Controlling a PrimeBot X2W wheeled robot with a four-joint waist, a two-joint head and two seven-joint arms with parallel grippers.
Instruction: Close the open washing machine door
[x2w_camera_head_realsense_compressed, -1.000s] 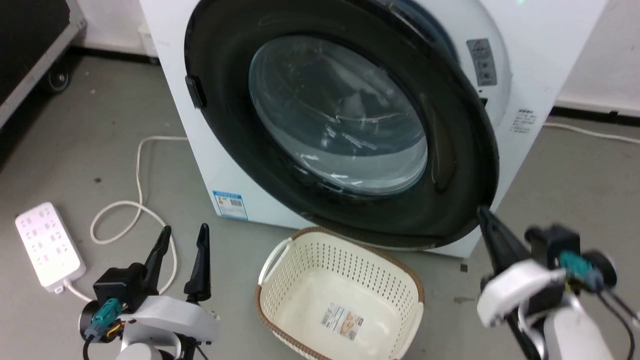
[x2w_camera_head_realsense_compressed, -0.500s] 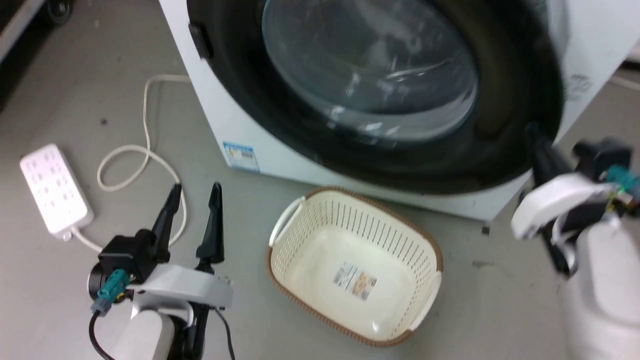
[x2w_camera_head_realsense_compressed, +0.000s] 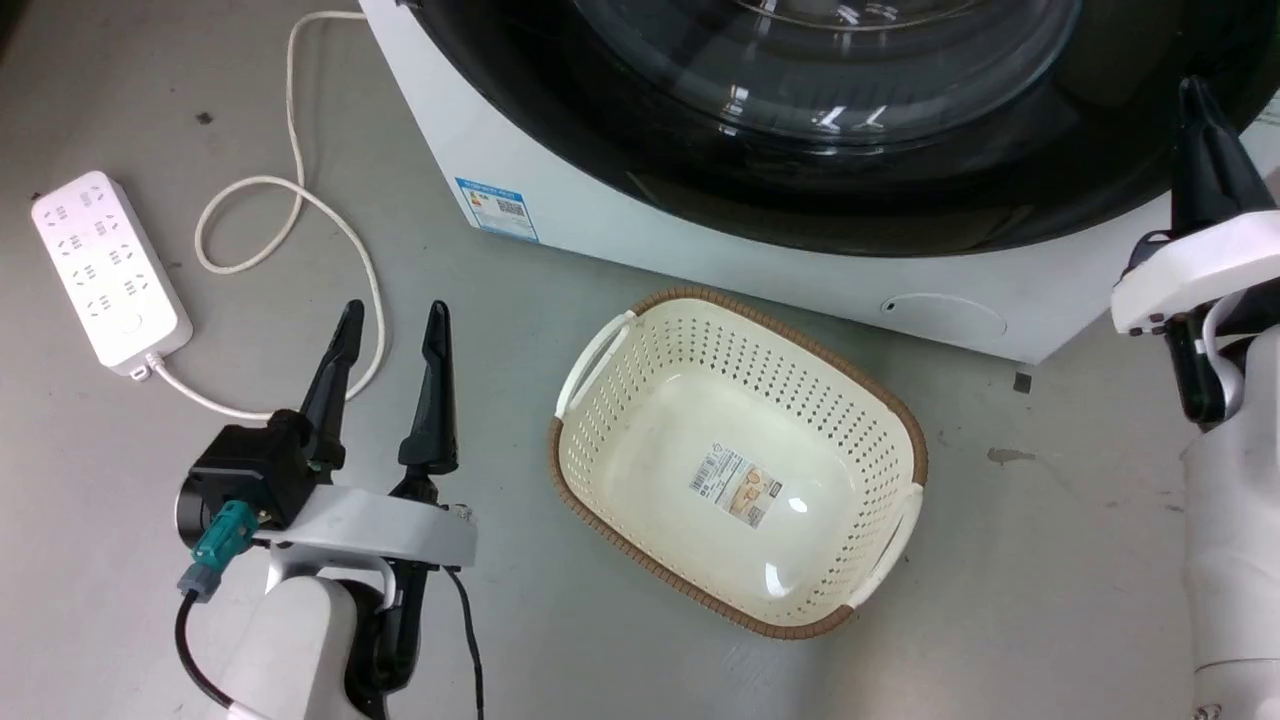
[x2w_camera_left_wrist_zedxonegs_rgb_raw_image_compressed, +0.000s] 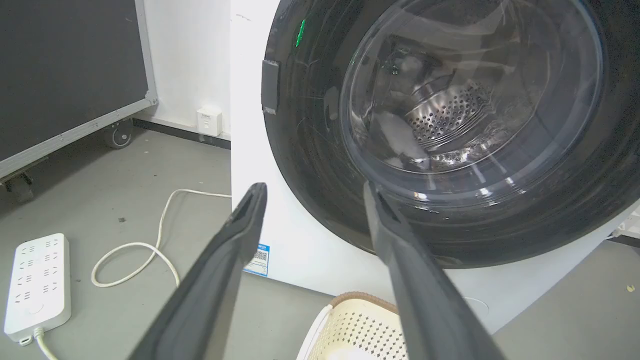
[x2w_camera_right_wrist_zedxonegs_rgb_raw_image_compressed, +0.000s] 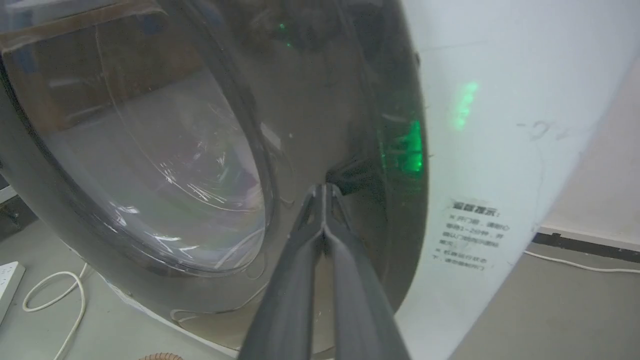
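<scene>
Cream basket (x2w_camera_head_realsense_compressed: 885, 455), label (x2w_camera_head_realsense_compressed: 740, 487) inside; left pincer (x2w_camera_head_realsense_compressed: 395, 310) released, right pincer (x2w_camera_right_wrist_zedxonegs_rgb_raw_image_compressed: 324, 192) clenched at washing machine door (x2w_camera_head_realsense_compressed: 900, 205)

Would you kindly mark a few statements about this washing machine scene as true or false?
1. The right gripper, jaws shut, has its tips at the black rim of the washing machine door. True.
2. The left gripper grips the laundry basket. False: its jaws are open and empty, apart from the basket.
3. The laundry basket holds clothes. False: only a label lies inside.
4. A white power strip lies on the floor. True.
</scene>
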